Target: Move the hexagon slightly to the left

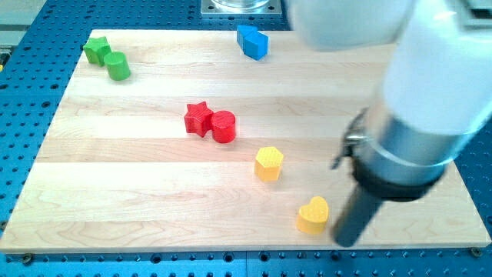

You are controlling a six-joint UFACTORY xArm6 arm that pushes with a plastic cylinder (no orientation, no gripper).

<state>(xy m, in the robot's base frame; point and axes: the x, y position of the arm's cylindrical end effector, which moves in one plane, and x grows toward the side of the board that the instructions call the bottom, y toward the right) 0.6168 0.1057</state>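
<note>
The yellow hexagon (269,163) stands on the wooden board, right of centre. My tip (346,241) is at the lower right of the board, just right of a yellow heart (314,215). The tip is below and to the right of the hexagon, well apart from it. The rod's upper part and the white and grey arm body cover the view's right side.
A red star (198,118) and a red cylinder (224,126) touch each other left of centre. A green star (97,50) and a green cylinder (118,66) sit at the top left. A blue block (252,41) sits at the top edge. The board's bottom edge (231,248) runs close below the heart.
</note>
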